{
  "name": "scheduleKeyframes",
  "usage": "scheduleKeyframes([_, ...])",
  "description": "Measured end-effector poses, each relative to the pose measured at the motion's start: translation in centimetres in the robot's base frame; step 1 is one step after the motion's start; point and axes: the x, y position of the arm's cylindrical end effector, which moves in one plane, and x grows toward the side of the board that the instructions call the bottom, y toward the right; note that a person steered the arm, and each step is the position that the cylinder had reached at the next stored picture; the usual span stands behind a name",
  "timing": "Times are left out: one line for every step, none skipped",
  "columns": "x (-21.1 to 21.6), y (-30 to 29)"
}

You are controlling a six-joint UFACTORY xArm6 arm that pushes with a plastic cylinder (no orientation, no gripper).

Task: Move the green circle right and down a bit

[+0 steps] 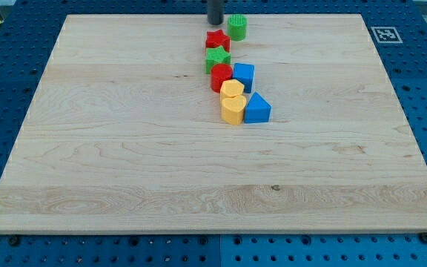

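The green circle [237, 27] stands near the view's top edge of the wooden board, a little right of centre. My tip [215, 22] is the lower end of a dark rod that comes down from the view's top, just left of the green circle and apart from it. A red star [216, 41] lies just below my tip.
Below the red star, blocks run down in a cluster: a green star [217, 58], a red cylinder [221, 76], a blue cube [244, 76], a yellow block [232, 91], a yellow block [232, 110] and a blue triangle [257, 109]. The board [124, 148] lies on a blue pegboard.
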Motion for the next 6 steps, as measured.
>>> scheduleKeyframes([2.1,4.3])
scheduleKeyframes([2.8,6.3])
scheduleKeyframes([2.8,7.7])
scheduleKeyframes([3.2,7.3])
scheduleKeyframes([4.3,6.7])
scheduleKeyframes([6.3,6.7])
